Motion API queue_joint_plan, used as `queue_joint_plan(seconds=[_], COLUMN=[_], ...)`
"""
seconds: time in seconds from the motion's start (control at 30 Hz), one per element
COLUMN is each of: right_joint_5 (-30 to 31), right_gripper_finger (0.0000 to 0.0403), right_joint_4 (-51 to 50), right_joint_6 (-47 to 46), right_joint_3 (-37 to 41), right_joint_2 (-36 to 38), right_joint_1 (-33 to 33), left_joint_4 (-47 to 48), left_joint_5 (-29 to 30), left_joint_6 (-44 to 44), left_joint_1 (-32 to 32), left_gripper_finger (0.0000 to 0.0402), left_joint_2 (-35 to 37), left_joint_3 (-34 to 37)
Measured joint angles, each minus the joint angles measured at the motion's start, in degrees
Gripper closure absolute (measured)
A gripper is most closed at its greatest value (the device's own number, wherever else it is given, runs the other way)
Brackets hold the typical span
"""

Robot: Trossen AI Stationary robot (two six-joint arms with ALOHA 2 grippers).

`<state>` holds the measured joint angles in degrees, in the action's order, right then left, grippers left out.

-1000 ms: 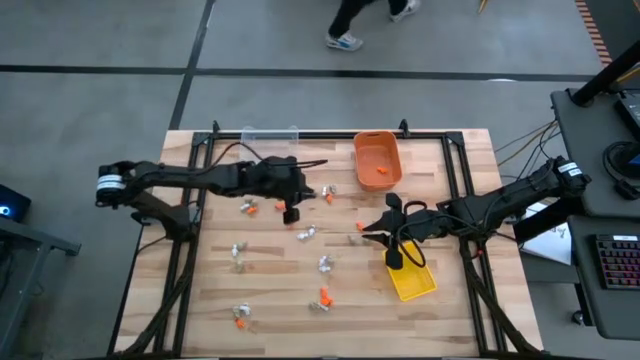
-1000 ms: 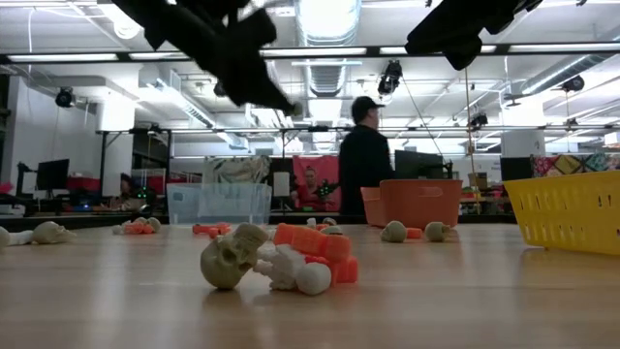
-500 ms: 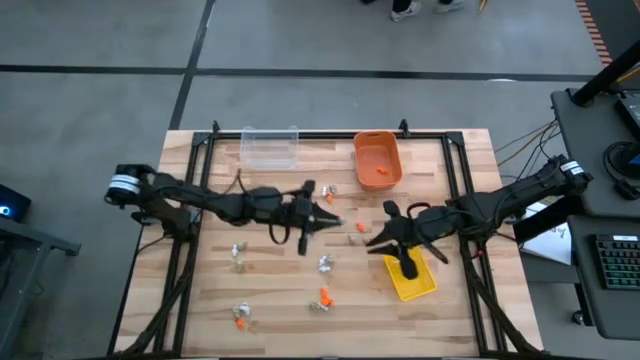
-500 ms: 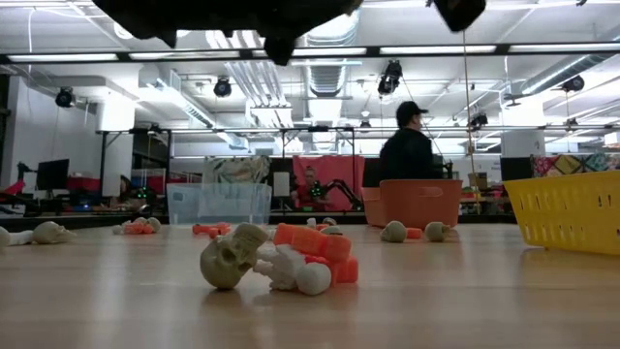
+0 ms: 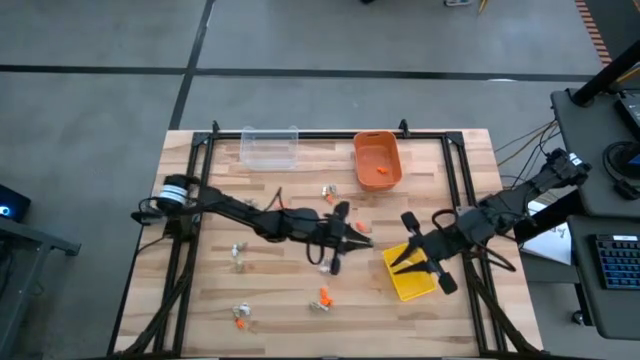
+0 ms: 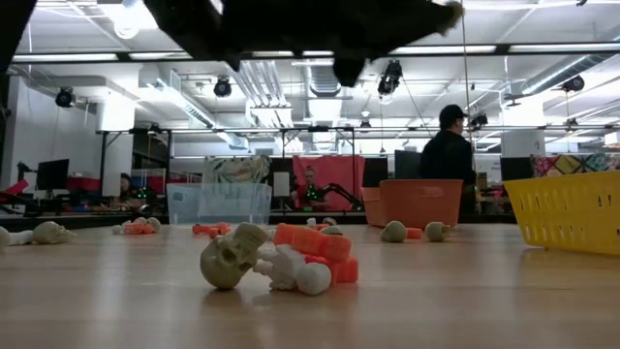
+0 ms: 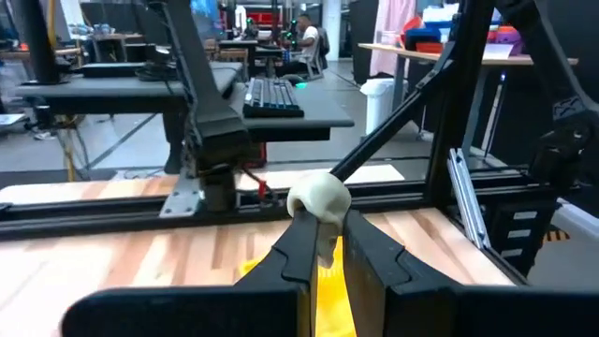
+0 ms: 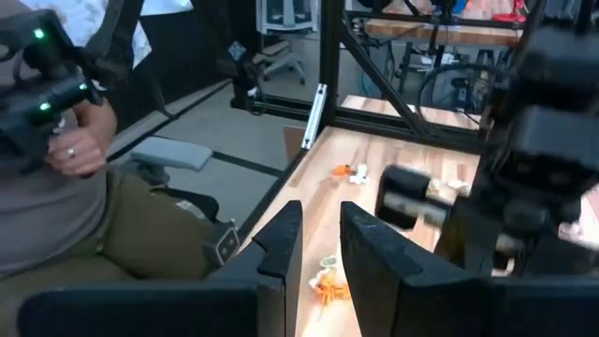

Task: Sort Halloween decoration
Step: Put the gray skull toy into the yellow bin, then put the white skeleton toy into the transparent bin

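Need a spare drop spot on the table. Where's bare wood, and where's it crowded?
Bare wood: the far left corner beside the clear bin, the far right corner past the orange bin, and the near right corner by the yellow bin. Crowded: mid-table, where the left gripper grips a white trinket, and the trinkets along the near left.

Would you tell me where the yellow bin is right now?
In the high view the yellow bin sits on the table's right half, just front of the middle, directly under the right gripper.
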<state>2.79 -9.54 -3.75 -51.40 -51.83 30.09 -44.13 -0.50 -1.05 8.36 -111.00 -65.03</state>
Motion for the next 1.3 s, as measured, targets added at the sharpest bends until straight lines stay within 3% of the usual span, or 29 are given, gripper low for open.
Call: queue_joint_plan(seconds=[0.3, 0.63, 0.83, 1.3], right_joint_5=[0.15, 0.15, 0.17, 0.23], right_gripper_finger=[0.0337, 0.0337, 0.0337, 0.0337], right_joint_4=[-0.18, -0.07, -0.07, -0.07], right_joint_6=[0.47, 1.57, 1.41, 1.44], right_joint_3=[0.05, 0.05, 0.05, 0.07], right_joint_2=[-0.42, -0.44, -0.44, -0.46], right_joint_1=[0.41, 0.41, 0.41, 0.39], left_joint_4=[6.49, 7.81, 10.07, 10.74], left_joint_5=[0.05, -0.02, -0.08, -0.26], left_joint_6=[-1.63, -6.76, -7.00, -6.98], left_joint_1=[-0.09, -0.09, -0.16, -0.20], left_gripper_finger=[0.0389, 0.0389, 0.0385, 0.0313], left_joint_2=[-11.36, -20.18, -21.00, -21.00], left_joint_3=[-12.63, -19.24, -20.62, -20.62])
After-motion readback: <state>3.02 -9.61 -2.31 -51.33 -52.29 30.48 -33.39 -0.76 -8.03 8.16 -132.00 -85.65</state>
